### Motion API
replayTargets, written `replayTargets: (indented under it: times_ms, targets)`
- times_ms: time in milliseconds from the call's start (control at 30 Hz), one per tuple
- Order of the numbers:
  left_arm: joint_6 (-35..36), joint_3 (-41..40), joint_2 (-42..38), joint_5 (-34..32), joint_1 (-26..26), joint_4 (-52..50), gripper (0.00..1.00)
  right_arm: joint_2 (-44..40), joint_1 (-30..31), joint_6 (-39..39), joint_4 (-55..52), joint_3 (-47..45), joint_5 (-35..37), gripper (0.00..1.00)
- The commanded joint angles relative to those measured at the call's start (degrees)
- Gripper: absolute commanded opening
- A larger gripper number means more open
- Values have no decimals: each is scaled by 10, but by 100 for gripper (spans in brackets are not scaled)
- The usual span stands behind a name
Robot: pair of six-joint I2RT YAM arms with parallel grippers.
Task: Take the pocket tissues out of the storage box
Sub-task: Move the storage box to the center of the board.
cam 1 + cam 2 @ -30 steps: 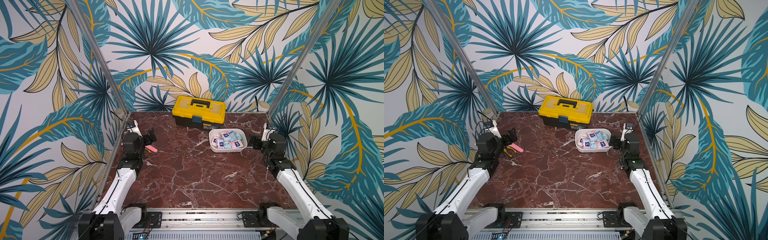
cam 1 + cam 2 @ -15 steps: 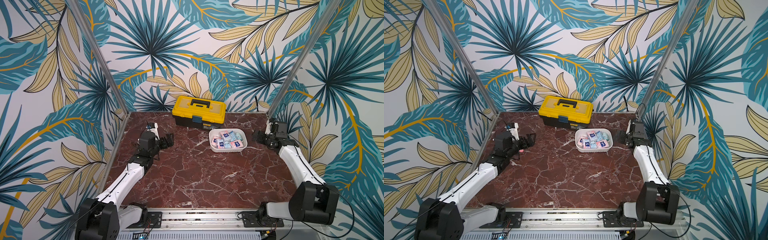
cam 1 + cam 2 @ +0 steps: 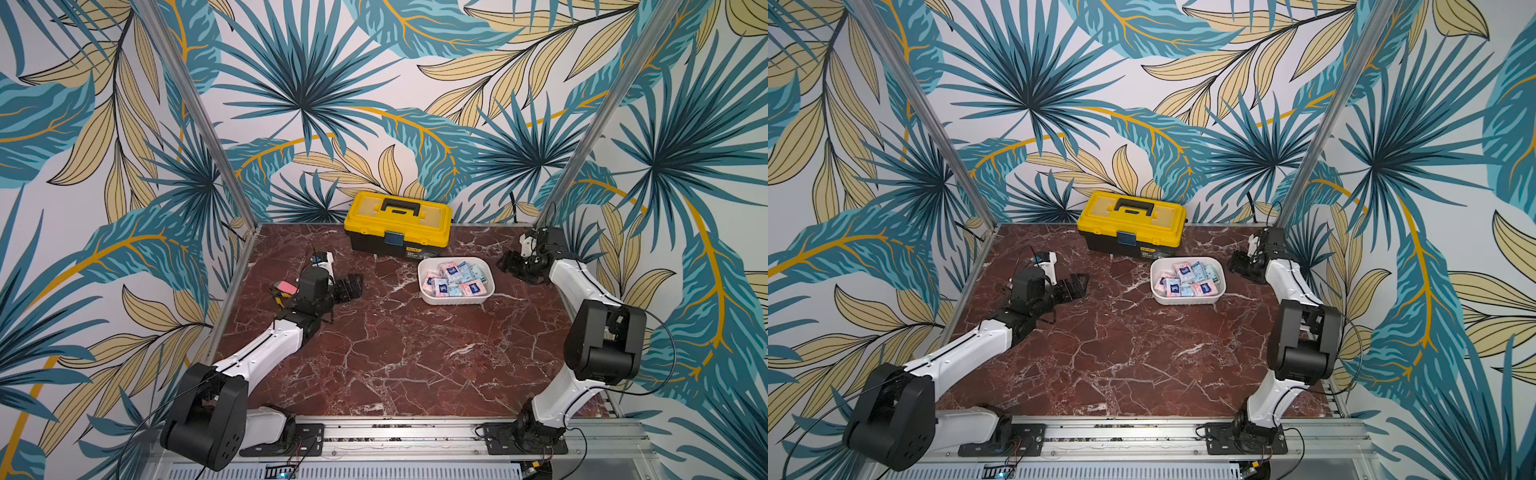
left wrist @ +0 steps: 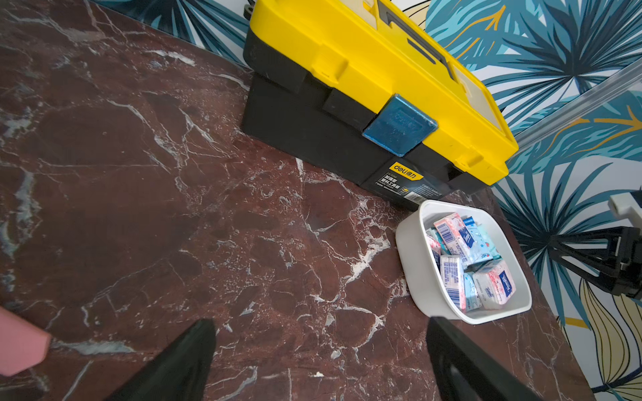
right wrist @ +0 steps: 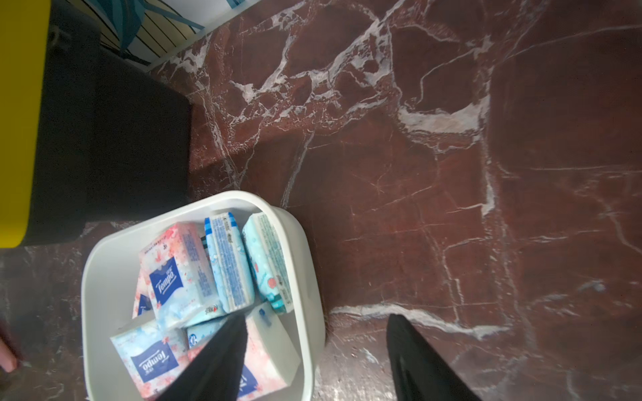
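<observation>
**Ana:** Off the right front corner of the toolbox (image 3: 398,224), how did the right gripper (image 3: 510,266) stand?

**Ben:** Its jaws were apart, with nothing between them. From its wrist camera, one black finger (image 5: 215,357) crossed in front of the packets and the other showed against bare marble. Both top views put it just beside the storage box (image 3: 457,300), on the side away from the toolbox's middle, with a gap between them.

**Ana:** And the left gripper (image 3: 351,286)?

**Ben:** It was spread wide and held nothing. It sat well above the table (image 3: 395,353), forward of the toolbox's left end, and its fingers pointed across toward the box.

**Ana:** Where was the box?

**Ben:** It sat just in front of the toolbox's right front corner, open side up. Its long axis ran parallel to the toolbox's front face. I couldn't tell whether the two touched.

**Ana:** And the pocket tissues (image 3: 453,279)?

**Ben:** They were all inside, jumbled, pink and pale blue. Some lay flat with dark blue labels up. Two leaned on edge side by side, their long axes parallel to each other. As a heap they shared no single direction.

**Ana:** Was there room to move?

**Ben:** Bare marble ran from the toolbox's front out to the near rail, and it was broad between the two grippers. Left of the toolbox, a pink flat tool (image 3: 286,286) lay close to the left arm, near the table's side edge. Right of the toolbox, only a narrow strip lay between the box and the side wall, and the right arm occupied it.
</observation>
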Motion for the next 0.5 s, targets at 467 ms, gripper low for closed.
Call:
replayTargets:
  times_ms: [467]
  targets:
    - [-15,20,39,-6,-2,-5,100,121,1,-43,-69,68,-95,40]
